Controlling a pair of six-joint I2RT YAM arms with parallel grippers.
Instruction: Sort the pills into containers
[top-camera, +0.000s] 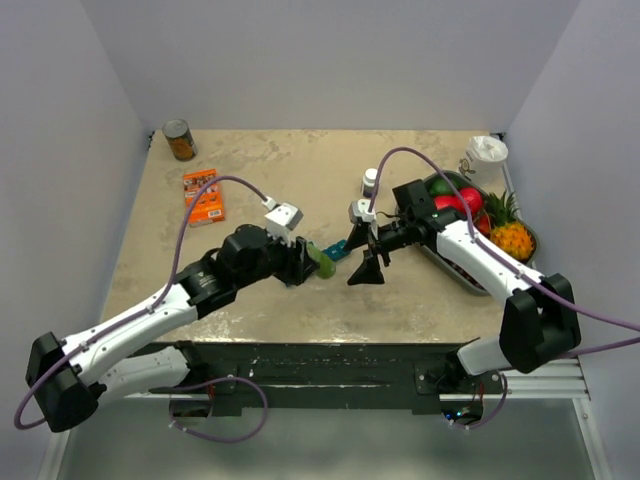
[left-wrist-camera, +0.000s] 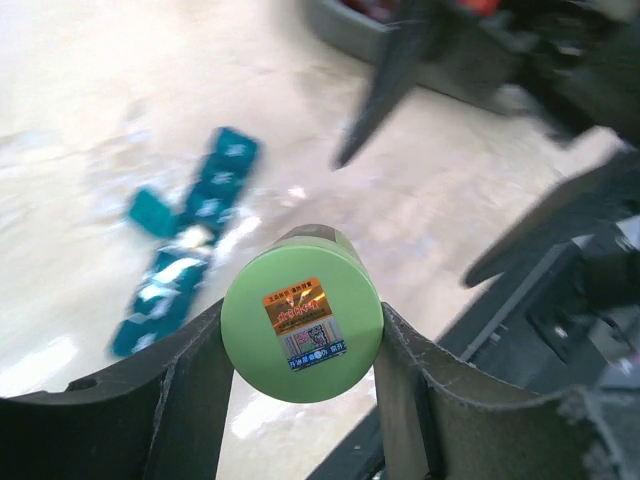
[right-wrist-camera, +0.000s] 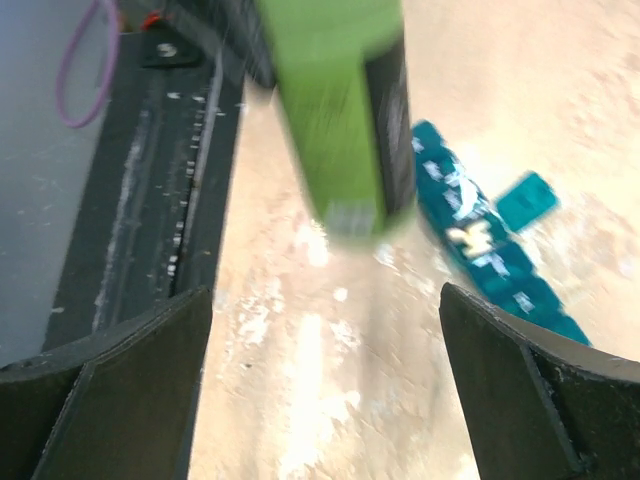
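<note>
Your teal pill organiser (left-wrist-camera: 190, 245) lies flat on the table (top-camera: 250, 160), near the middle and between the two grippers. From the top camera you see only a small teal sliver of it, since the arms crowd over it. The left wrist view shows the row best. One lid (left-wrist-camera: 152, 212) is swung out to the side, and a compartment beside it holds something pale, though glare on the plastic keeps you from telling what it is. In the right wrist view the strip's far end runs towards the frame edge and everything is smeared. High above the organiser, the left gripper (top-camera: 305, 262) clamps a green cylinder (left-wrist-camera: 302, 325) by its sides, its labelled end facing the wrist camera. The cylinder's other end points towards the right gripper and cannot be seen from here. The left arm reaches high over the table from the near left corner. The right gripper (right-wrist-camera: 320, 380) has its fingers spread wide with nothing between them. It faces the blurred green cylinder, its arm bent in from the side of the grey tray (top-camera: 534, 242).
</note>
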